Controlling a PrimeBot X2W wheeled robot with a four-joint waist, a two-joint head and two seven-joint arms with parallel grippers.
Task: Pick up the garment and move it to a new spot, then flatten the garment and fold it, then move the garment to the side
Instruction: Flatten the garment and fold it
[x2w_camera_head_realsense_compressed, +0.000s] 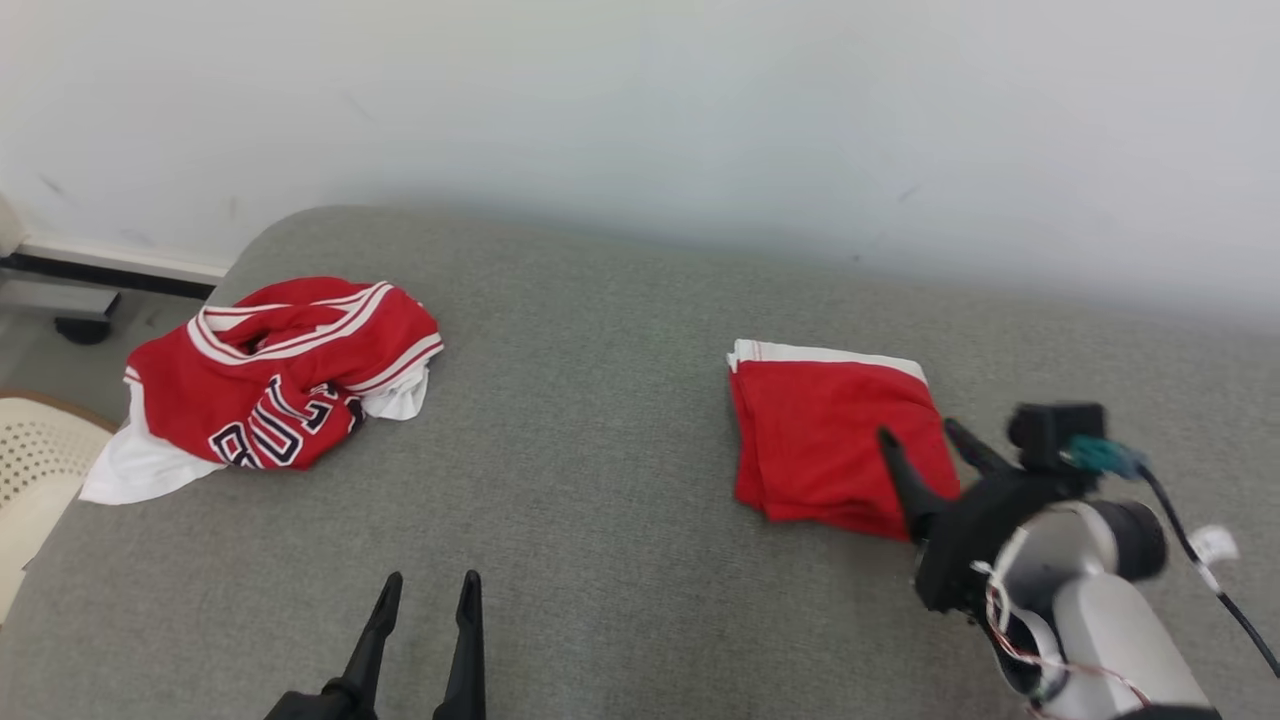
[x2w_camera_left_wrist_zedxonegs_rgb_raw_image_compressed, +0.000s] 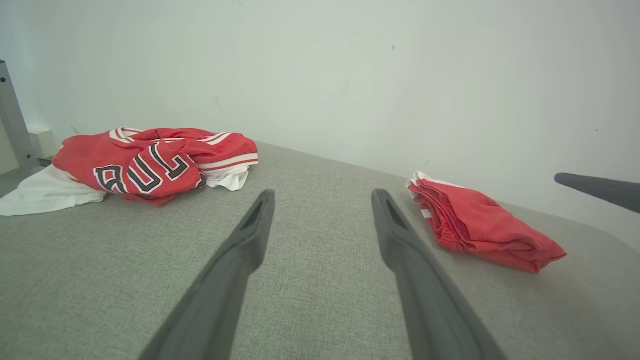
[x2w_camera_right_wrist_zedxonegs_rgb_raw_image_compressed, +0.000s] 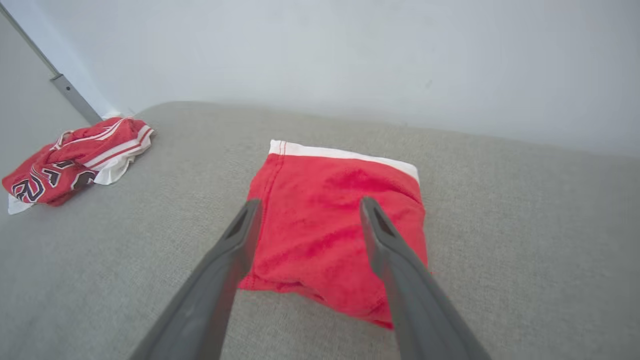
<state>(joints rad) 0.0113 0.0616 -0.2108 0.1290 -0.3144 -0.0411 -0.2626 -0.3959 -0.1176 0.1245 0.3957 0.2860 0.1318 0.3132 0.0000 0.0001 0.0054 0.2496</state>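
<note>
A folded red garment (x2w_camera_head_realsense_compressed: 830, 430) with a white waistband lies flat on the right of the grey cushion (x2w_camera_head_realsense_compressed: 600, 420); the left wrist view shows it as a stacked bundle (x2w_camera_left_wrist_zedxonegs_rgb_raw_image_compressed: 480, 225). My right gripper (x2w_camera_head_realsense_compressed: 920, 432) hovers over its near edge, open, holding nothing. In the right wrist view the folded garment (x2w_camera_right_wrist_zedxonegs_rgb_raw_image_compressed: 335, 220) lies between and beyond the spread fingers of that gripper (x2w_camera_right_wrist_zedxonegs_rgb_raw_image_compressed: 310, 201). My left gripper (x2w_camera_head_realsense_compressed: 431, 577) stands open and empty at the cushion's front, its fingers apart (x2w_camera_left_wrist_zedxonegs_rgb_raw_image_compressed: 323, 192). One right finger (x2w_camera_left_wrist_zedxonegs_rgb_raw_image_compressed: 595, 187) pokes in from the right.
A crumpled red and white jersey (x2w_camera_head_realsense_compressed: 280, 385) with dark lettering lies at the cushion's far left (x2w_camera_left_wrist_zedxonegs_rgb_raw_image_compressed: 150, 162) (x2w_camera_right_wrist_zedxonegs_rgb_raw_image_compressed: 75, 160), hanging slightly over the edge. A cream perforated chair (x2w_camera_head_realsense_compressed: 30, 460) stands left of the cushion. A white wall backs it. A metal post (x2w_camera_left_wrist_zedxonegs_rgb_raw_image_compressed: 10, 115) rises at the left.
</note>
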